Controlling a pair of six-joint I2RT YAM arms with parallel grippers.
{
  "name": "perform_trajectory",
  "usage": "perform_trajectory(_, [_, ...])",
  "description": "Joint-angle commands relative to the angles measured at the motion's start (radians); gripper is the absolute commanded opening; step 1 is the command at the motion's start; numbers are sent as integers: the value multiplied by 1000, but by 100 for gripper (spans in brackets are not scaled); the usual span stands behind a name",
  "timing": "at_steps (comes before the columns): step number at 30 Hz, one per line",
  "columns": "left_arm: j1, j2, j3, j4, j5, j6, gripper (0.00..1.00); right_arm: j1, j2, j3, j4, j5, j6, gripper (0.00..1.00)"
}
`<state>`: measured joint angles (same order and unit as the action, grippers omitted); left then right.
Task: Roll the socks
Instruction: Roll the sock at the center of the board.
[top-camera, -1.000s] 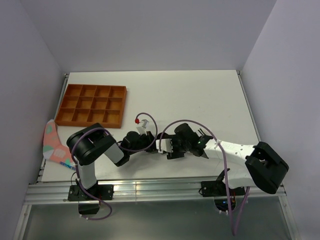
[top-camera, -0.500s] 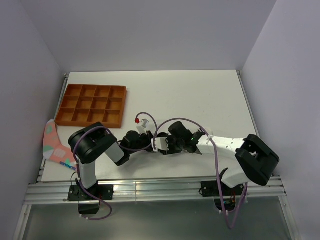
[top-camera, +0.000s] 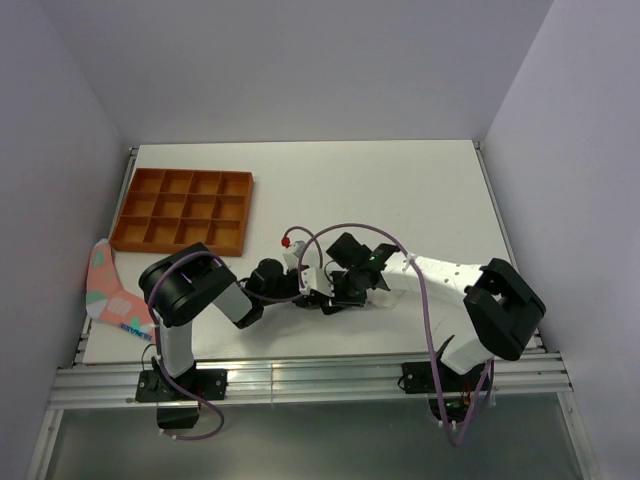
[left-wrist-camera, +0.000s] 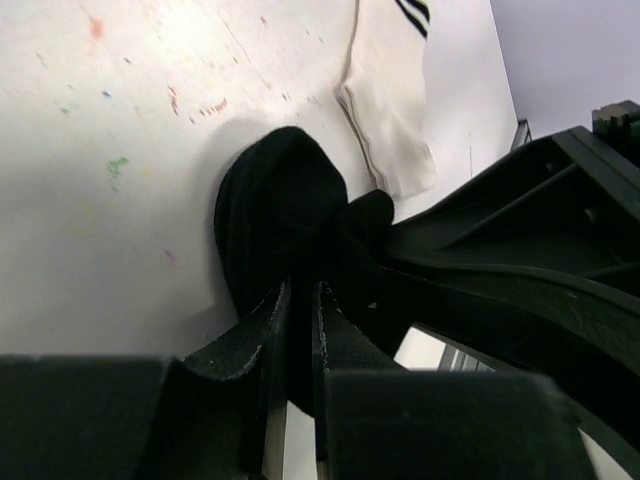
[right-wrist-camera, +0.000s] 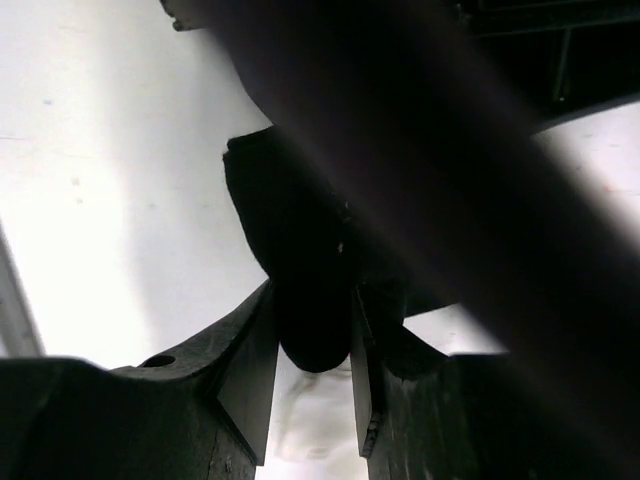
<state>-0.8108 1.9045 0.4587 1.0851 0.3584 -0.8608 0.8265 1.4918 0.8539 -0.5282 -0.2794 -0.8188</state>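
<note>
Top view: both arms meet low in the middle of the table, with the left gripper and right gripper basically nose to nose. The black sock is buried under them here, but I can see part of the white one just to the right. The orange tray sits upper left and the pink fabric piece at the far left edge, both well apart from the action. Main worry from this angle is two sets of fingers crowding one spot, so any sideways nudge could knock them together.

Left wrist view: the left gripper is pinched tight on a fold of the black sock, which is bunched in a lump mid-frame. The white sock lies flat toward the top, just beside the lump and not wrapped in. If the roll carries on like this I'd guess the white one gets left out. The pinch is also on a thin bit of fabric, so it could slip.

Right wrist view: the right gripper is clamped on the black sock too, and a dark blurry shape crosses most of the frame. With both pulling the same wad, it could stretch and unroll, or pop free.
</note>
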Motion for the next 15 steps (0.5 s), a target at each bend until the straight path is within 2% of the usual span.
perform_trajectory(1, [-19, 45, -29, -261, -9, 95, 0, 16, 25, 57, -94, -184, 75, 33])
perform_trajectory(6, [-19, 13, -51, -221, -55, 74, 12, -9, 132, 97, -142, -198, 95, 30])
perform_trajectory(15, [-19, -65, -112, -134, -157, 17, 33, -139, 317, 241, -280, -323, 93, 26])
